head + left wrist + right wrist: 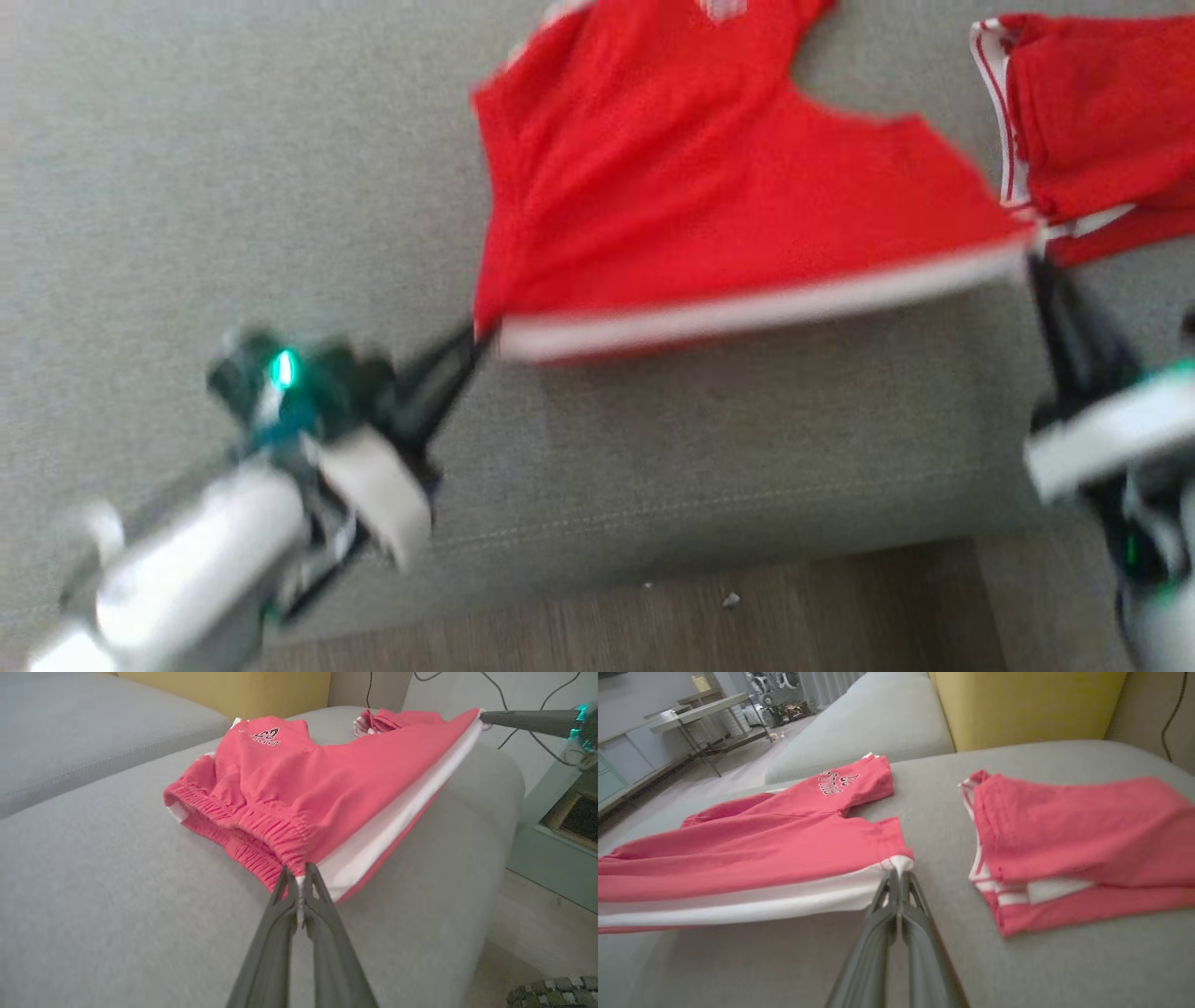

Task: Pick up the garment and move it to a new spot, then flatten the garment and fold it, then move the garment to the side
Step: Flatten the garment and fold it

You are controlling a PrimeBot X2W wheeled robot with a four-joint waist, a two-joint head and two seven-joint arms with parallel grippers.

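I have the red shorts stretched between both arms over the grey sofa seat, near its front edge. The left gripper has its jaws clamped on the corner of the elastic waistband. The right gripper has its jaws pinched together on the other end of the white side stripe (the head view is blurred). A second red garment lies folded to the right, apart from the shorts.
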